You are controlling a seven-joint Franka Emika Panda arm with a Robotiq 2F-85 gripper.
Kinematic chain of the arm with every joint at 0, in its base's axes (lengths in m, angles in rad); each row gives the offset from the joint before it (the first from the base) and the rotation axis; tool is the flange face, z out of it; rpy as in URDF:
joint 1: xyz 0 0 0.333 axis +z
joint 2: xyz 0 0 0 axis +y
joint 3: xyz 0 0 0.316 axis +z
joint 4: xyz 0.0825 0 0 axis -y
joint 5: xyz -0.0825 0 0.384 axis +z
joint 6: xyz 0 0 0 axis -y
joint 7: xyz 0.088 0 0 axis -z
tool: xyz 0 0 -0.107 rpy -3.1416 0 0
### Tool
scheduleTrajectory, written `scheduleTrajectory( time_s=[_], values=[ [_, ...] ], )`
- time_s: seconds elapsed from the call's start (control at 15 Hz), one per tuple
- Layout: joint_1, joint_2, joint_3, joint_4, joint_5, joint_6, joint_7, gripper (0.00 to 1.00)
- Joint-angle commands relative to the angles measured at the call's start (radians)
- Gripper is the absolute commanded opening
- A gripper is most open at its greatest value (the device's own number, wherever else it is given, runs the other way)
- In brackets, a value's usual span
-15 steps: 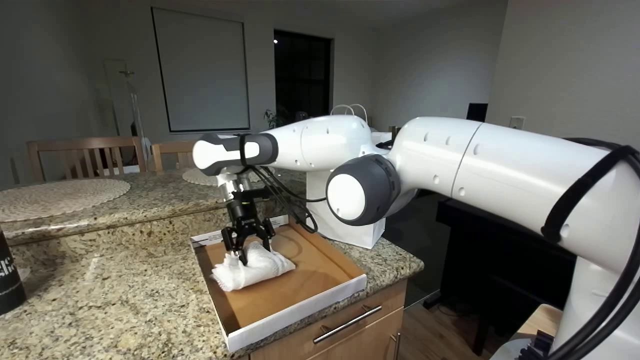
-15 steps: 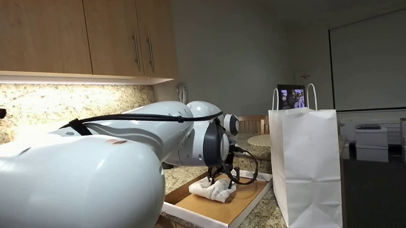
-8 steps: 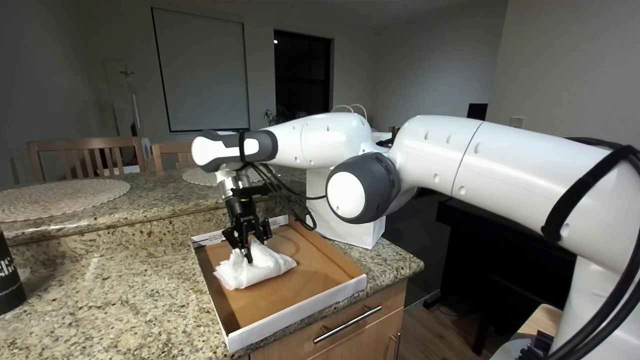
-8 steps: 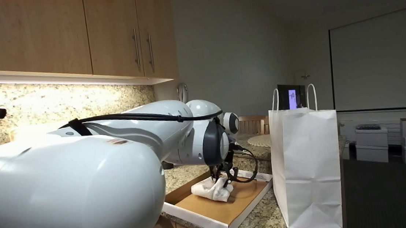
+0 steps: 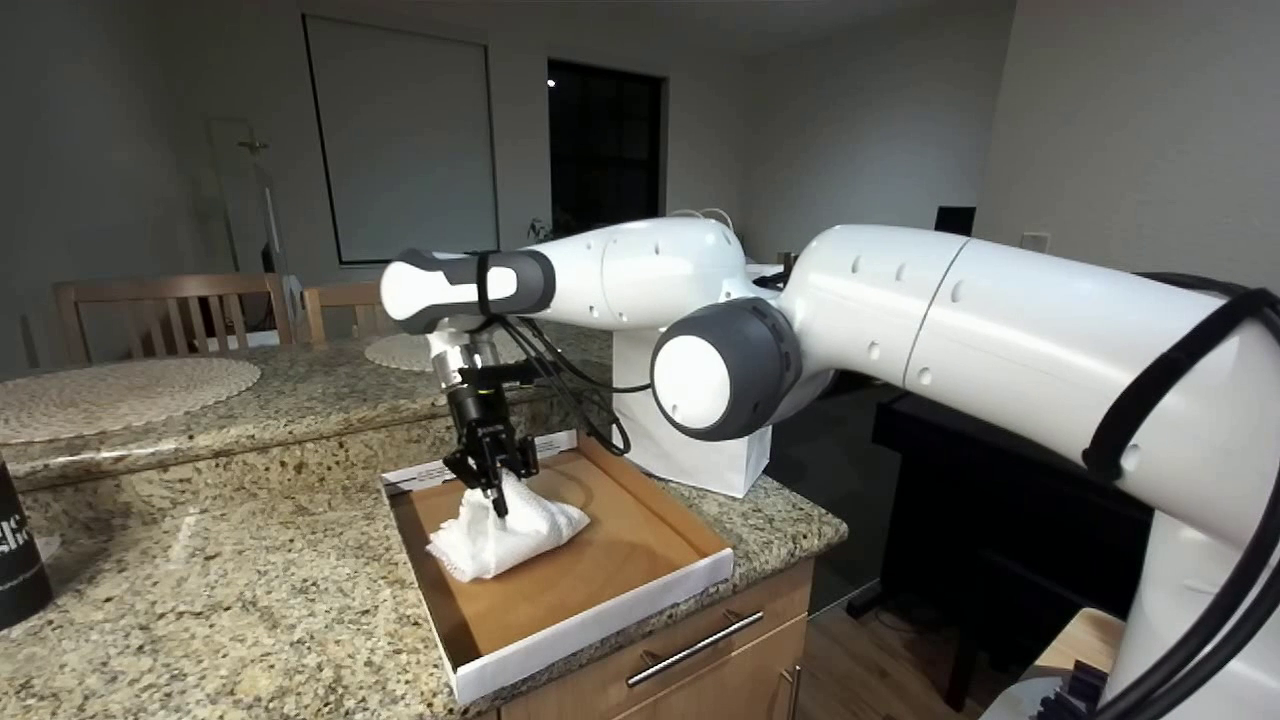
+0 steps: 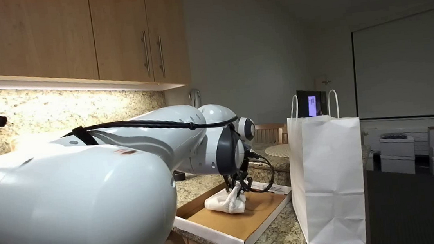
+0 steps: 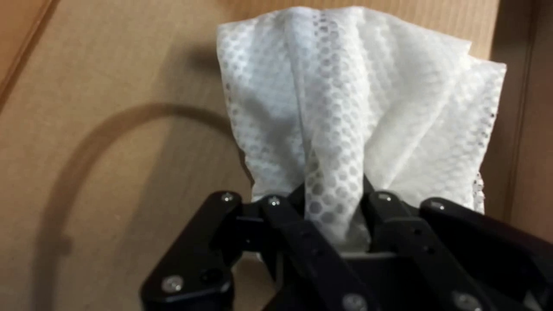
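A crumpled white cloth [image 5: 500,545] with a dimpled texture lies in a shallow cardboard tray [image 5: 630,545] with brown inside and white outer walls. From above, my gripper [image 5: 503,492] pinches the cloth's middle, drawing it up into a peak. The wrist view shows a fold of the cloth [image 7: 335,129] squeezed between the black fingers, and its tip reaches up towards the palm. Loose layers of it spread out beyond the fingertips. In an exterior view, the lower parts of the cloth [image 6: 224,204] still rest on the tray floor, and the fingers are partly hidden by the arm.
A white paper bag [image 6: 328,179] with handles stands beside the tray on the granite counter [image 5: 250,600]. A dark cylinder [image 5: 20,560] is on the counter at the left edge of one exterior view. A raised ledge with a woven placemat [image 5: 130,395] runs behind. Cables [image 6: 271,176] loop from the wrist.
The fingers have come together on the cloth, bunching its middle upward. The gripper has risen slightly, and the cloth's near edge has drawn in.
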Motion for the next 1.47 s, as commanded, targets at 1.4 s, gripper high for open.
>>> scheduleTrajectory(
  time_s=[1.4],
  values=[
    [-0.138, -0.498, 0.058, 0.025, 0.123, 0.125, 0.233, 0.09]
  ],
)
